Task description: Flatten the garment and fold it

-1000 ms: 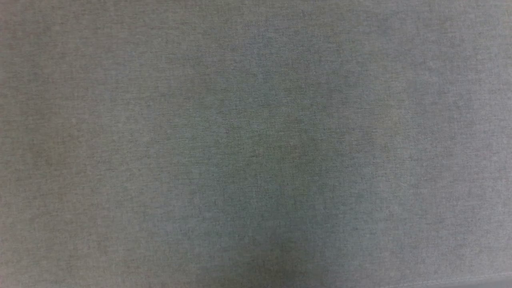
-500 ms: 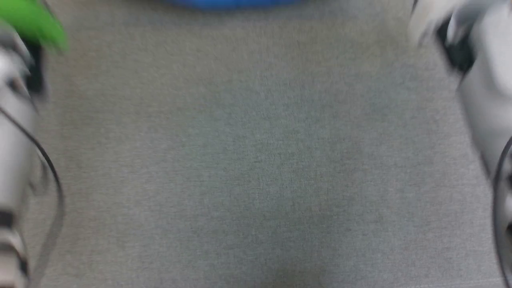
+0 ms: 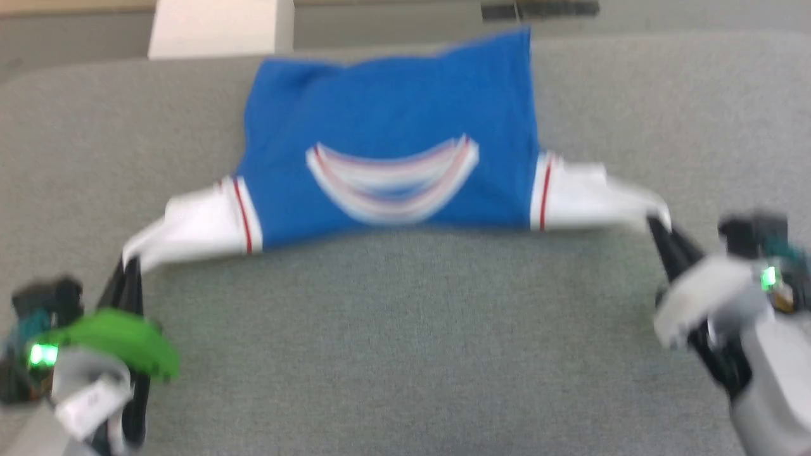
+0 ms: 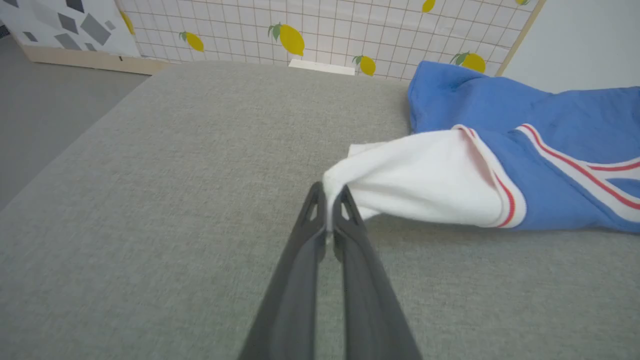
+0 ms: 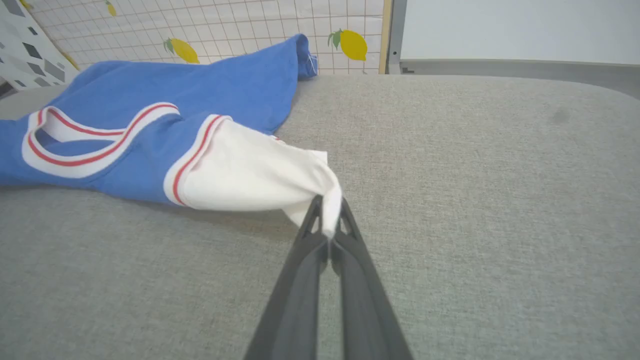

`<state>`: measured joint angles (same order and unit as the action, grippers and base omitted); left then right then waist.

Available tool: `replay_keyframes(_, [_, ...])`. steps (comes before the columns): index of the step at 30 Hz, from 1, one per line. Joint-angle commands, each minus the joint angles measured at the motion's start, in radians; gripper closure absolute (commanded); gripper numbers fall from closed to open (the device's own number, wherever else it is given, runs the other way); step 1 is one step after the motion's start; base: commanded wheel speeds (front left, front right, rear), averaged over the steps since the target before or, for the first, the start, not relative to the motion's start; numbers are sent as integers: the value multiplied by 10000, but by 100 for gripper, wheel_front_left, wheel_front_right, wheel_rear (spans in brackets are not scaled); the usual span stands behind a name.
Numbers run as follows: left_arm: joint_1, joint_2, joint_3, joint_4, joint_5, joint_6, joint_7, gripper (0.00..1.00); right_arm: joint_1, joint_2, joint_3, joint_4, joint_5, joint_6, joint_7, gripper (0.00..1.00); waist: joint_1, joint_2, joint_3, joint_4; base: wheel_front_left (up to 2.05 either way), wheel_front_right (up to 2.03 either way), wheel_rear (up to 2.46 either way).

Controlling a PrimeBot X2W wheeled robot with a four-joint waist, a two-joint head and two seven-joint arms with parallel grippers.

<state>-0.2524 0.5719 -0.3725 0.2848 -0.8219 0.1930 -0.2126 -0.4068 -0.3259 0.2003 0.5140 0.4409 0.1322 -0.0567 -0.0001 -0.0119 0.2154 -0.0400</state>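
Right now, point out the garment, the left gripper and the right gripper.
garment (image 3: 393,95), head view, blue body panel.
left gripper (image 4: 330,193), left wrist view, midway between its fingertips.
right gripper (image 5: 329,206), right wrist view, midway between its fingertips.

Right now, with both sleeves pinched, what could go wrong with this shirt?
1. The left pincer and right pincer each grip the garment by just the tip of a sleeve; a hard pull may slip it free.
2. The far hem lies wavy and bunched, so creases might get folded in.
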Motion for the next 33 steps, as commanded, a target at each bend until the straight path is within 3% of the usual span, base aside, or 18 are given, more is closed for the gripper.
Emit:
replay_keyframes(1, [601, 242, 75, -432, -129, 312, 152, 100, 685, 46, -292, -503, -61, -15, 241, 100, 1, 119, -735, 25, 0, 0, 0])
replay_keyframes(8, [3276, 923, 398, -2330, -585, 1450, 730, 100, 4289, 920, -2375, -3727, -812, -15, 1999, 100, 1, 119, -1204, -6, 0, 0, 0])
replay_keyframes(14, [4807, 1089, 325, -3059, -826, 2184, 1207, 100, 6580, 2073, -3547, -5414, -1253, -15, 3431, 100, 1, 119, -1428, 90, 0, 0, 0])
replay_keyframes(20, [5716, 989, 61, -2995, -1160, 2340, 1626, 100, 7953, 2604, -4236, -5353, -1434, -15, 4247, 100, 1, 119, -1553, 214, 0, 0, 0])
replay_keyframes(27, [5690, 593, -148, -2662, -1180, 2227, 1451, 100, 8123, 2742, -4387, -4561, -1255, -15, 4227, 100, 1, 119, -1374, 448, 0, 0, 0])
replay_keyframes(29, [5552, 505, -168, -2650, -1126, 2195, 1341, 100, 7977, 2749, -4407, -4653, -1145, -15, 4059, 27, 1, 119, -1303, 534, 0, 0, 0])
replay_keyframes(30, [5501, 478, -168, -2649, -1109, 2189, 1304, 100, 7897, 2750, -4422, -4745, -1085, -15, 3994, 0, 1, 119, -1282, 553, 0, 0, 0])
replay_keyframes(33, [5320, 397, -206, -2734, -1024, 2178, 1207, 100, 7514, 2753, -4626, -5323, -1053, -15, 3655, 0, 1, 119, -1190, 634, 0, 0, 0])
